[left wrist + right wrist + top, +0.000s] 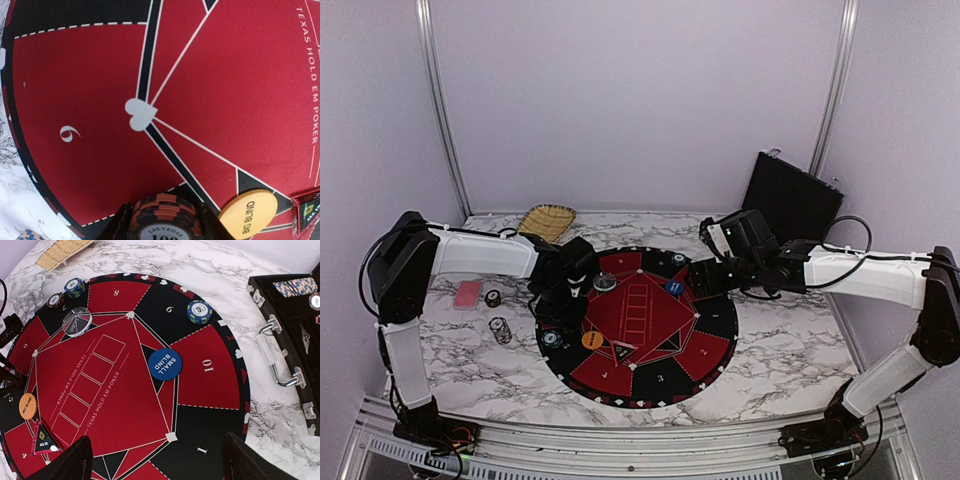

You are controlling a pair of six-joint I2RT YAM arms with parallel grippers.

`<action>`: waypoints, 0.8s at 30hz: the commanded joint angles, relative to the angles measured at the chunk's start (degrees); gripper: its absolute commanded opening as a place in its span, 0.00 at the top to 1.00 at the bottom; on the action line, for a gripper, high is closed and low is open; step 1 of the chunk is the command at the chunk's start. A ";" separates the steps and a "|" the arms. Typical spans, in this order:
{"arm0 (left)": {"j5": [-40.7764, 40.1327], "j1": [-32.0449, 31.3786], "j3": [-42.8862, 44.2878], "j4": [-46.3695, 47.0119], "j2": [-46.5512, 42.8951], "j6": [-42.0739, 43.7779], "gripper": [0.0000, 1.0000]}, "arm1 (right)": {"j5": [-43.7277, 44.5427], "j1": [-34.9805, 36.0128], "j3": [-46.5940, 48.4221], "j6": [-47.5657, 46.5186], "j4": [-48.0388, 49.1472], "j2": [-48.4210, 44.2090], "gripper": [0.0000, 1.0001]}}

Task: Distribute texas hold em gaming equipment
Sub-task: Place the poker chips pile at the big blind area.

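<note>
Overhead view of a marble worktop (770, 350) with a round red-and-black poker mat (660, 375) lying towards its front. At the mat's near-left edge the left fingers (555, 325) pinch a chip stack (165, 222) with orange-and-black edges, one finger on each side. It cannot be told whether the stack rests on the mat or is lifted. Just right of it lies an orange disc (247, 215) marked BIG BLIND, and near that a small triangular ALL IN marker (42, 437).

Off the mat to the left, on the worktop, stands a second stack (500, 330). Slightly further back are a low stack (493, 298) and a pink card deck (468, 293).

Right of the mat's centre lies a blue disc (164, 364) marked SMALL BLIND. The right fingers (703, 277) hang over the mat's far-right part, spread wide with nothing between them. A clear disc (77, 321) lies on the far-left part. A green-edged stack (199, 311) sits by the far rim between sections 9 and 10, and a stack pair (65, 293) sits near section 8.

At the back are a woven basket (547, 220) on the left and an open black case (792, 195) holding more chips on the right
</note>
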 commanded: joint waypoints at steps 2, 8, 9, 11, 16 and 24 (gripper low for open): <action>-0.21 -0.33 -0.99 1.37 1.53 -0.22 0.66 | 0.39 -0.26 0.51 0.71 0.09 -0.82 0.13; -0.38 -0.41 -1.44 1.51 1.56 -0.02 0.60 | 0.57 -0.34 0.53 0.71 -0.19 -1.10 0.13; -0.48 -0.35 -1.54 1.52 1.46 -0.02 0.59 | 0.57 -0.28 0.53 0.65 -0.24 -1.17 0.13; -0.72 -0.41 -1.82 1.57 1.43 -0.04 0.56 | 0.53 -0.32 0.66 0.66 -0.25 -1.13 0.13; -0.96 -0.42 -2.15 1.48 1.48 0.09 0.50 | 0.56 -0.31 1.00 0.50 -0.60 -1.17 0.13; -1.46 -0.34 -1.41 1.38 0.83 0.54 0.42 | 0.75 -0.34 1.65 0.26 -1.06 -1.21 0.13</action>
